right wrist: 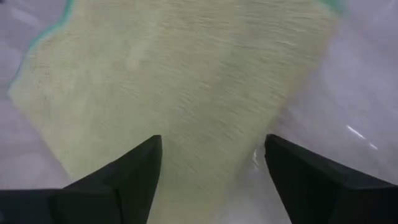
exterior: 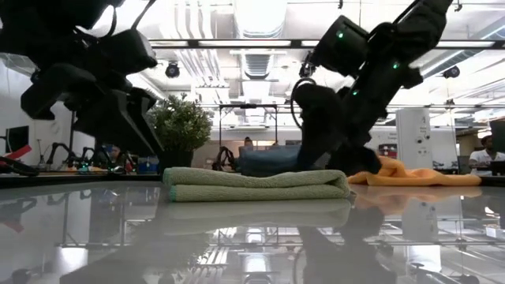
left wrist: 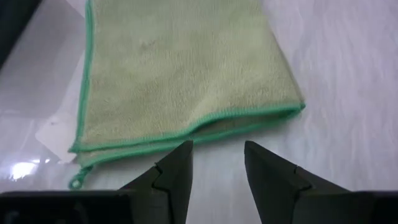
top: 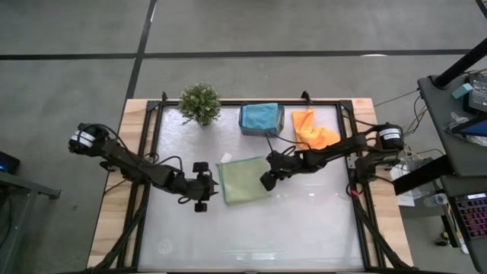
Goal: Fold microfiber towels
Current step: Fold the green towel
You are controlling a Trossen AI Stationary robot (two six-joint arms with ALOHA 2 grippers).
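Observation:
A light green towel [top: 243, 180] lies folded in two layers flat on the table's middle; it also shows in the low view [exterior: 256, 184]. My left gripper [top: 211, 187] is open just off its left edge, and the towel's green-hemmed edges [left wrist: 205, 124] lie right in front of the fingers without touching them. My right gripper [top: 268, 180] is open over the towel's right edge, with the cloth [right wrist: 186, 81] filling the space ahead of the spread fingers. A teal-blue towel [top: 259, 116] lies in a grey bin. An orange towel [top: 313, 130] lies crumpled at the back right.
A small potted plant [top: 200, 103] stands at the back left, next to the grey bin [top: 262, 128]. The near half of the white table top [top: 251, 236] is bare. A dark frame rail [top: 364, 205] runs along the table's right side.

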